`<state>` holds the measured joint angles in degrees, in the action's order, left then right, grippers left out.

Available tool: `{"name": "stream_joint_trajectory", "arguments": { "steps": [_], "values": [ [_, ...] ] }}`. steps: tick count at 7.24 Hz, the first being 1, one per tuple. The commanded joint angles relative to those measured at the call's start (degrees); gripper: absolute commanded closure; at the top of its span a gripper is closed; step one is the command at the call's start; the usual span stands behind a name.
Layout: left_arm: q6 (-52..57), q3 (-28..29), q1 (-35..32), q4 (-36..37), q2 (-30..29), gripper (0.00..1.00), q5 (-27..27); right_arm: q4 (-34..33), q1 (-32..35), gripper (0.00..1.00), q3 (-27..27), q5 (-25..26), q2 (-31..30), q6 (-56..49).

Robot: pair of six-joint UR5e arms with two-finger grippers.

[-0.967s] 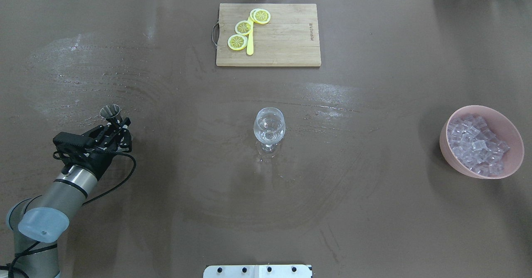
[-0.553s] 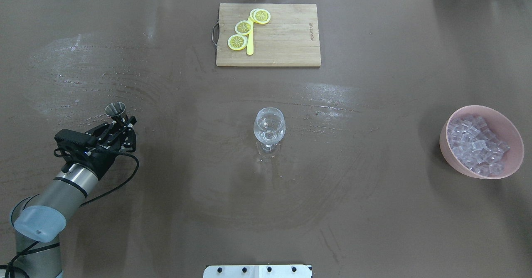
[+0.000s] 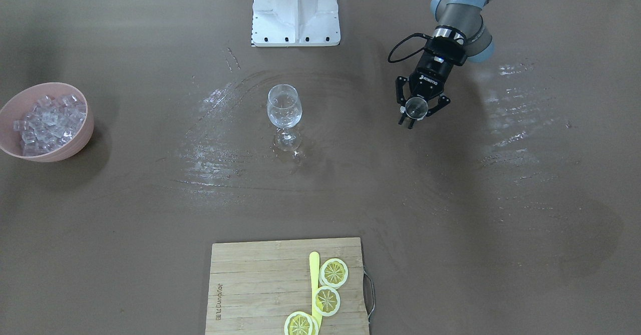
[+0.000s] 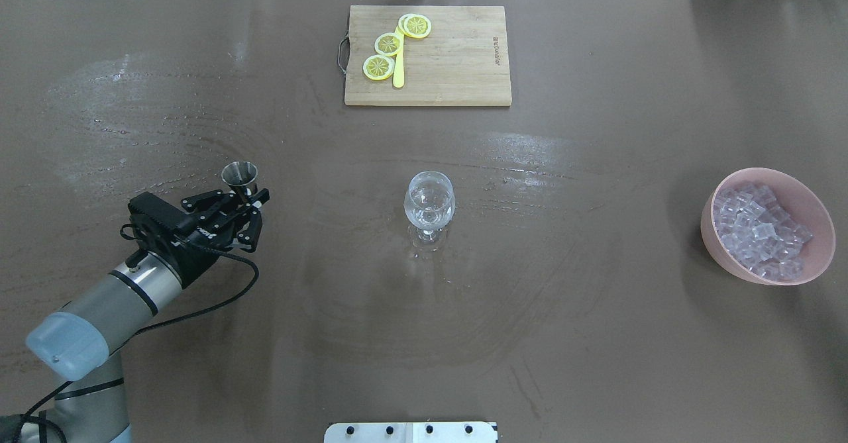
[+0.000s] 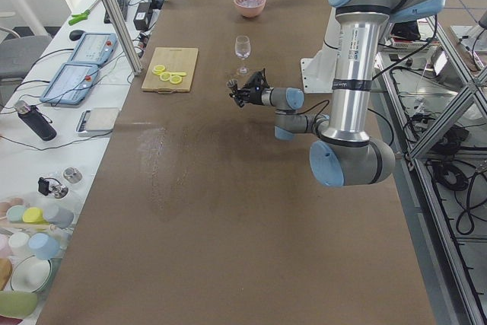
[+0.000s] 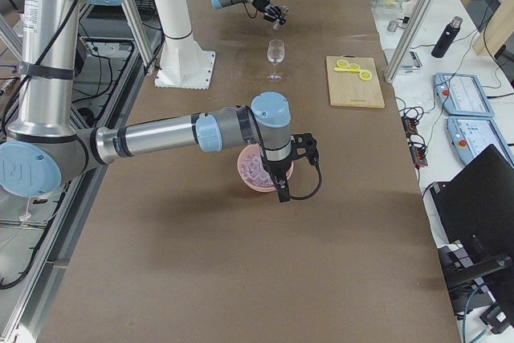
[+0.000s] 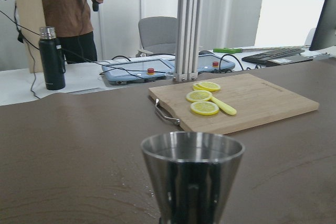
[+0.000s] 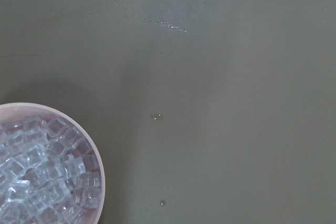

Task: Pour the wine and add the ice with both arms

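Observation:
A clear wine glass (image 4: 429, 204) stands upright mid-table, also in the front view (image 3: 284, 107). My left gripper (image 4: 255, 210) is shut on a steel jigger (image 4: 239, 175), held upright to the glass's left; the left wrist view shows its rim close up (image 7: 191, 174). A pink bowl (image 4: 811, 257) of ice (image 4: 758, 228) sits at the right. My right gripper (image 6: 281, 189) hangs over the bowl, seen only in the exterior right view, and is open and empty. The right wrist view shows the ice (image 8: 42, 177) at lower left.
A wooden cutting board (image 4: 457, 65) with lemon slices (image 4: 388, 44) and a yellow knife sits at the far edge. The white stand base (image 3: 295, 9) is at the robot's side. Wet streaks mark the brown table around the glass.
My left gripper has carried the jigger to the right, toward the wine glass. The glass, bowl and board have not moved.

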<state>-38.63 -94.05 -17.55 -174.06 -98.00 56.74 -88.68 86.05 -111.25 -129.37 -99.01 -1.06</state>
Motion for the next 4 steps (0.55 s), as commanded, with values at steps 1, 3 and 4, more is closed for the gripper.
{"name": "stream_joint_trajectory", "arguments": {
  "steps": [1, 3, 4],
  "values": [
    [0.4, -1.0, 0.0, 2.9, -4.9, 1.00, 5.6, 0.0, 0.0, 0.01, 0.2, 0.0, 0.1, 0.0],
    [7.5, -1.9, -0.4, 7.0, -7.4, 1.00, 13.6, 0.0, 0.0, 0.01, 0.3, 0.0, 0.1, 0.0],
    [12.4, -2.1, -0.6, 7.1, -7.8, 1.00, 15.3, 0.0, 0.0, 0.01, 0.3, 0.0, 0.1, 0.0]
  ]
}}
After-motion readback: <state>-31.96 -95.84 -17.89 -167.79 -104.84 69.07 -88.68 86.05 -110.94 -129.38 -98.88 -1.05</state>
